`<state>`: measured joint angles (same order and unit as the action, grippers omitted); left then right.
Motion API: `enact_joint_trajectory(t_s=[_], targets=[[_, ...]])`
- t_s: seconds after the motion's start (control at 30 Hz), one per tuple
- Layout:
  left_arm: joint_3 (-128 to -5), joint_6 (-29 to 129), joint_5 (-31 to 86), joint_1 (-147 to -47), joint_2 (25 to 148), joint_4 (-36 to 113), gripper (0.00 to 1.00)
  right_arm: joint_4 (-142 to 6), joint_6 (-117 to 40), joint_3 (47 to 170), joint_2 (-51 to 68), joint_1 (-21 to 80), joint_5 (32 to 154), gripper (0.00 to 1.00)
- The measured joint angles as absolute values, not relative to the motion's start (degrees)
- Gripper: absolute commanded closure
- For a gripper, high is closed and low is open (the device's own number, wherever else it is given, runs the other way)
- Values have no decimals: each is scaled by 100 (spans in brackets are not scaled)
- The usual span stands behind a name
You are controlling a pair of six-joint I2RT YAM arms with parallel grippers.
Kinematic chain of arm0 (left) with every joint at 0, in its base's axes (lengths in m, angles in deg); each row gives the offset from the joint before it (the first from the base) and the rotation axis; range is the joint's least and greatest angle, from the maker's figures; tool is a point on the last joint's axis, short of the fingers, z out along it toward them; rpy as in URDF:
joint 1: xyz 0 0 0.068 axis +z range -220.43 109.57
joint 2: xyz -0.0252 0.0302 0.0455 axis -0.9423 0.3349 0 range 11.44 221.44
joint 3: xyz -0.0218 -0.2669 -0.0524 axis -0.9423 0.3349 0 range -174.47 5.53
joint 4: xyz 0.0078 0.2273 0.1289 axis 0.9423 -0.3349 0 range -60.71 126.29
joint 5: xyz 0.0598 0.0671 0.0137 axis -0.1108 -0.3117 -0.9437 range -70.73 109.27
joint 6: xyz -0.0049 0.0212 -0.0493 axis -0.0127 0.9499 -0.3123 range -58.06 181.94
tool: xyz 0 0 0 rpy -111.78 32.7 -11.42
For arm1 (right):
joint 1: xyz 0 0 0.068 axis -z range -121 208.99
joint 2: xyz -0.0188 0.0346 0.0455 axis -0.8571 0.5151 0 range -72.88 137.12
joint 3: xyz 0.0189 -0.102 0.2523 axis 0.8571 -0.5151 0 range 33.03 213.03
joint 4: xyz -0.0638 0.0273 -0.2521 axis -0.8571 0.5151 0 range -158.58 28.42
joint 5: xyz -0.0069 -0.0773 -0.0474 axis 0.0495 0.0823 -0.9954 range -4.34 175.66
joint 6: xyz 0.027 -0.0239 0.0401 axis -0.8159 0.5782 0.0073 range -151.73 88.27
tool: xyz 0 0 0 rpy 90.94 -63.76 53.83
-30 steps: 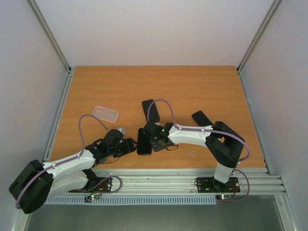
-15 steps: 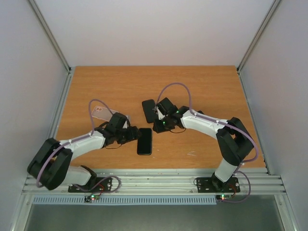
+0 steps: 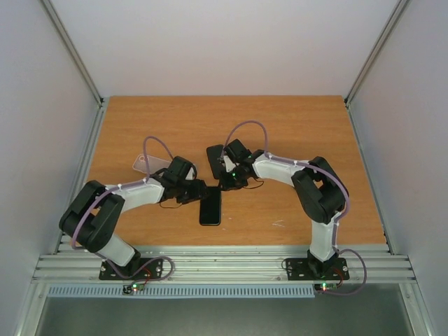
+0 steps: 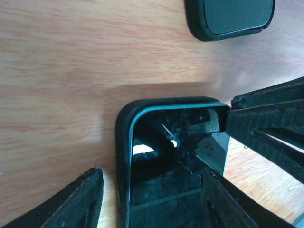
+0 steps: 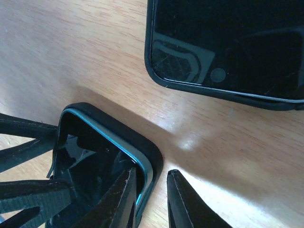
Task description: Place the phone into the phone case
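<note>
1. Wooden surface [image 3: 294, 133] lay between pale walls.
2. The left claw [image 4: 151, 176] stood partly open, its fingers straddling the black, teal-rimmed phone case [image 4: 166, 156]; a gap showed beside one finger.
3. The right claw [image 5: 151, 171] was nearly closed, nipping that case's corner wall.
4. The phone [image 5: 228, 38] lay screen-up just ahead of the right claw, apart from the case.
</note>
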<state>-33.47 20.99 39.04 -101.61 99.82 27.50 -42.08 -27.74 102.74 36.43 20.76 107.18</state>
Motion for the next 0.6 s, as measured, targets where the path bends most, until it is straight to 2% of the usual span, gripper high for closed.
enact_joint_trajectory(t_s=[0.1, 0.23, 0.47, 0.6], targets=[[-3437, 2187, 3906, -10161, 10072, 2710, 45, -4192, -2750, 10331, 3777, 2108, 10816, 83], [-3529, 2266, 3937, -10161, 10183, 2682, 49, -4133, -2680, 10453, 3886, 2113, 10888, 93], [-3579, 2325, 3941, -10161, 10266, 2671, 55, -3733, -2582, 10788, 4092, 2095, 10871, 94], [-3607, 2344, 3876, -10174, 10292, 2616, 56, -3410, -2523, 11074, 4282, 2032, 10727, 93]])
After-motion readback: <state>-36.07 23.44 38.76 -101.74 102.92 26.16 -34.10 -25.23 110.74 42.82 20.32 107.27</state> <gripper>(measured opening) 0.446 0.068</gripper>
